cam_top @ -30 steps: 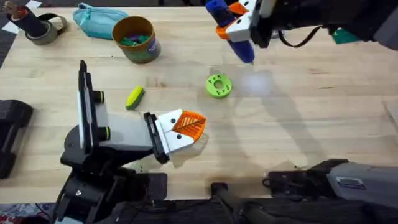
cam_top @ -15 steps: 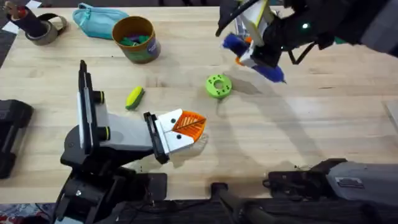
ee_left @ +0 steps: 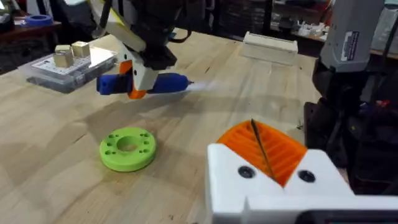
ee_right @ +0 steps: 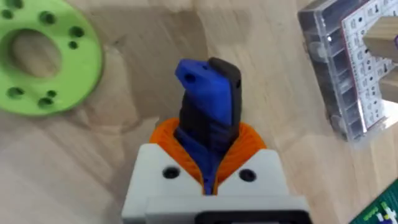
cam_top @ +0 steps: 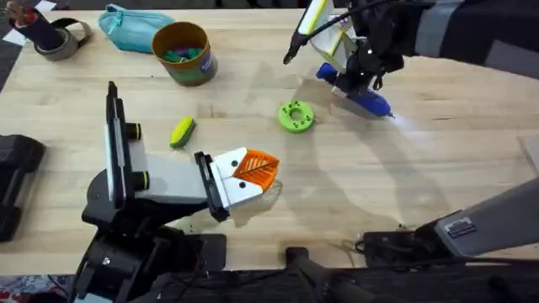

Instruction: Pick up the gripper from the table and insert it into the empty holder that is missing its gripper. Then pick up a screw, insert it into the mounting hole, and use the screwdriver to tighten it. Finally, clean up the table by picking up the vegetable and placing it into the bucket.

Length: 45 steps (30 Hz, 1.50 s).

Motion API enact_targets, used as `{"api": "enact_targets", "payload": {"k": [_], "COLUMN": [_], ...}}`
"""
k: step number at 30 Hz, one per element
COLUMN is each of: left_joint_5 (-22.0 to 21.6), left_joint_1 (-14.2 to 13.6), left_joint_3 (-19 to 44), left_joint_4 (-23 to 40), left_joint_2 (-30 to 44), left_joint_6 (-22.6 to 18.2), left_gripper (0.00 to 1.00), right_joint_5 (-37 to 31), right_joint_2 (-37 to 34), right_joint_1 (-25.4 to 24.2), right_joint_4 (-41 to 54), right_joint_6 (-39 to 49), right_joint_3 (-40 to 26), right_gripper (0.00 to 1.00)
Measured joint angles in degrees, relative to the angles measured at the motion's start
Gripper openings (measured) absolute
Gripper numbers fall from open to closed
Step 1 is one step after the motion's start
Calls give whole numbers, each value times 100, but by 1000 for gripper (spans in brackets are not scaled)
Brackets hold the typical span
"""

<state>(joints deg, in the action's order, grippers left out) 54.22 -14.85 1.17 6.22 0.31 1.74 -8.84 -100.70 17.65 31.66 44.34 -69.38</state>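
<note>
Table (cam_top: 438, 168): light wood, carrying all that follows.

My left arm: white angular body on a black base, at my near left. Black knobs with green rings on its side, black end plate facing the table's middle. My left gripper (cam_top: 253, 172), orange ribbed fingers on white wedges, sits at that plate; from my left wrist it shows as orange ribs (ee_left: 264, 146) above a white block with two holes.

My right arm (cam_top: 455, 34): reaches in over the far right of the table. My right gripper (cam_top: 354, 71) is clamped on the screwdriver (cam_top: 358, 93), whose blue handle lies low and nearly flat over the wood, just beyond the green disc. My right wrist view has the blue handle (ee_right: 205, 106) pinched between my orange pads (ee_right: 249, 140) (black cap beside the blue).

My left gripper: closed.

Pouch (cam_top: 130, 25): teal, at the far left edge, just beside the bucket.

Bucket (cam_top: 181, 55): round, olive-yellow, upright at the far left, with small coloured bits inside.

Tape roll (cam_top: 63, 38): at the far left corner.

Parts box (ee_left: 65, 65): clear plastic, lying beyond the screwdriver (two small wooden blocks on top).

Disc (cam_top: 296, 115): flat, bright green, ring-shaped with small holes, mid-table.

Corn (cam_top: 182, 132): yellow with green husk, lying on the wood between bucket and my left arm, touching neither.
</note>
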Motion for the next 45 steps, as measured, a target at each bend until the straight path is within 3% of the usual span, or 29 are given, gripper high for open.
{"api": "enact_targets", "payload": {"k": [20, 21, 22, 23, 27, 28, 29, 30, 33, 38, 45], "left_joint_5": [0, 0, 0, 0, 0, 0, 0, 0, -53, -476, -1267], "left_joint_1": [0, 0, 0, 0, 0, 0, 0, 0, 0, 8, 22], "left_joint_3": [0, 0, 0, 0, 0, 0, 0, 0, -16, -26, 218], "left_joint_4": [0, -1, -2, 0, 0, 0, 0, 0, -138, -784, -569], "left_joint_2": [1, 1, 1, 1, -1, 1, 0, -1, 1, 1, 104], "left_joint_6": [0, -6, -23, -19, -13, 4, 2, 0, 34, 521, 679], "left_gripper": [12, 24, 96, 250, 862, 954, 978, 984, 986, 986, 986], "right_joint_5": [-206, -206, -207, -212, -337, -382, -409, -418, -426, -415, -10], "right_joint_2": [-503, -503, -503, -503, -483, -458, -417, -370, -146, 645, 2092], "right_joint_1": [-278, -278, -278, -278, -278, -278, -276, -265, -189, -107, -107], "right_joint_4": [-123, -123, -122, -117, -177, -184, -180, -151, -125, -123, -121], "right_joint_6": [243, 243, 239, 226, 218, 215, 211, 185, -23, -780, -1914], "right_joint_3": [0, 0, 0, 0, -56, -74, -81, -81, -81, -81, -85], "right_gripper": [42, 42, 54, 130, 723, 873, 963, 986, 994, 995, 995]}}
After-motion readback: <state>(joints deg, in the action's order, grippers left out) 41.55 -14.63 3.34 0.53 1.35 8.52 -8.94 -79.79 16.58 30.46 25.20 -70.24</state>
